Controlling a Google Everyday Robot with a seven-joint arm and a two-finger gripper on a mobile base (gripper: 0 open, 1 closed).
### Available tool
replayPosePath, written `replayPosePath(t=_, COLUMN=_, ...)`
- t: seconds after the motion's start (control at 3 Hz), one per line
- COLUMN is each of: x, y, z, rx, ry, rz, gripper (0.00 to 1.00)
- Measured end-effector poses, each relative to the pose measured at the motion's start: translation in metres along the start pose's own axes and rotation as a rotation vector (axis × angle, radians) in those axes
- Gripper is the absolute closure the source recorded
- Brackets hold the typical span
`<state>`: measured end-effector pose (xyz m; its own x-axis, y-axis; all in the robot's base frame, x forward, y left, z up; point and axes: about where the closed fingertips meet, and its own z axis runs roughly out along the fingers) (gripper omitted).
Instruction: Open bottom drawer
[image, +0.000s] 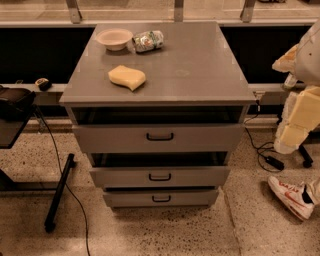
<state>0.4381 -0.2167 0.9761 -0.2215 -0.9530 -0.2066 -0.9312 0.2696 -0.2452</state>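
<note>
The grey cabinet (165, 75) stands in the middle with three drawers. The bottom drawer (130, 198) is the lowest and slimmest grey front, with a small black loop handle (161, 198). A thin dark gap shows above its front. The middle drawer (125, 177) and the top drawer (115, 138) have wider dark gaps above them. My arm, in white and pale yellow segments, hangs at the right edge. My gripper (287, 142) is at its lower end, right of the cabinet, level with the cabinet top and well away from the bottom handle.
On the cabinet top lie a white bowl (114, 38), a crumpled packet (148, 41) and a yellow sponge (127, 77). A black stand (15, 107) with a floor bar and cable is at the left. A cable, an adapter (274, 162) and a person's shoe (290, 196) are at the right.
</note>
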Motion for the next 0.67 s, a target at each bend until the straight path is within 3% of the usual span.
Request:
replayPosePath(t=0.33, x=0.0, y=0.0, z=0.0, rx=0.0, ry=0.0, rz=0.0, gripper=0.0)
replayPosePath(t=0.67, x=0.005, y=0.01, z=0.029, rx=-0.043, ry=-0.023, rz=0.02, gripper=0.0)
